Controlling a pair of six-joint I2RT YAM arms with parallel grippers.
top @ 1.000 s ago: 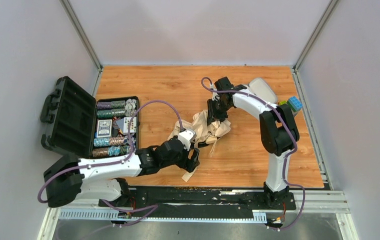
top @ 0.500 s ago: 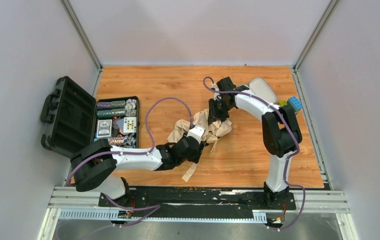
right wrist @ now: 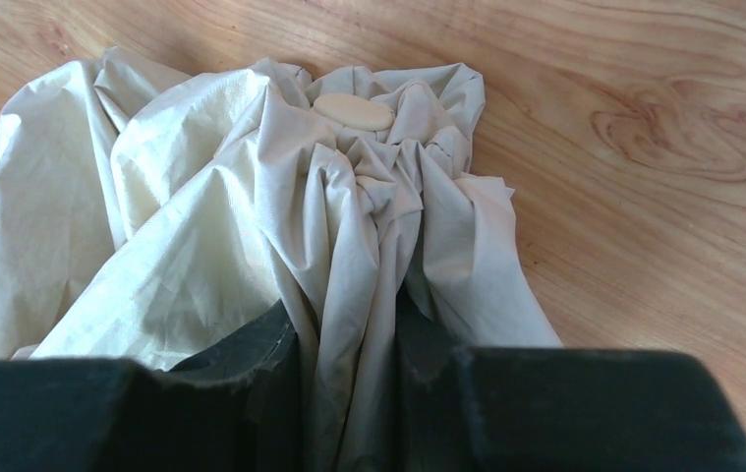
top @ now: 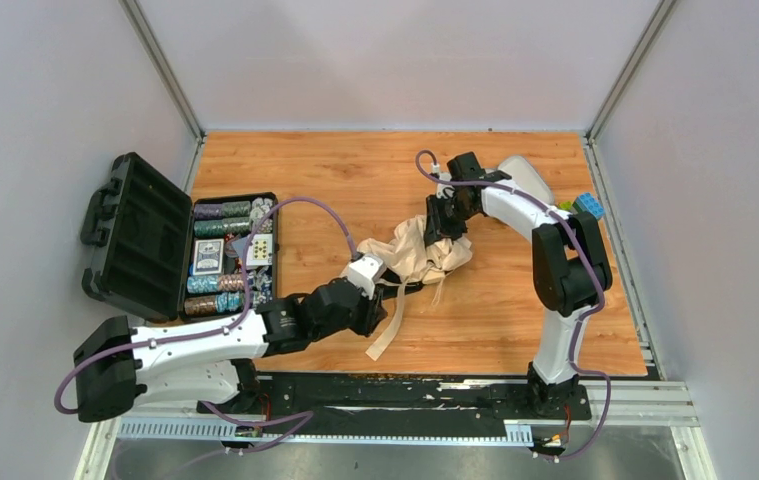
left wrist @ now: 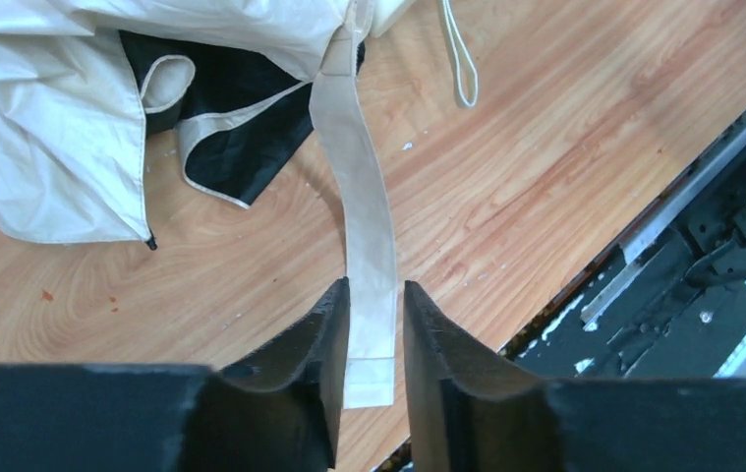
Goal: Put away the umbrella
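Observation:
The umbrella point(top: 417, 255) lies loose and crumpled in beige fabric at the middle of the wooden table. Its long flat strap point(left wrist: 369, 216) runs toward the near edge. My left gripper point(left wrist: 376, 290) stands over the strap's end, its jaws drawn in on both sides so that the strap fills the narrow gap. In the top view this gripper point(top: 383, 312) is just in front of the fabric heap. My right gripper point(right wrist: 344, 334) is shut on a bunched fold of the umbrella point(right wrist: 251, 197), below a small pale oval cap point(right wrist: 352, 111). From above, the right gripper point(top: 445, 222) sits at the heap's far side.
An open black case point(top: 140, 235) with poker chips and cards point(top: 233, 255) stands at the left. A lilac-grey oval hard case point(top: 525, 178) and a coloured cube point(top: 587, 207) lie at the far right. The black rail point(left wrist: 683, 226) runs along the table's near edge.
My left gripper's jaws have narrowed from wide open to close round the strap. The right gripper and the fabric heap have shifted slightly to the right.

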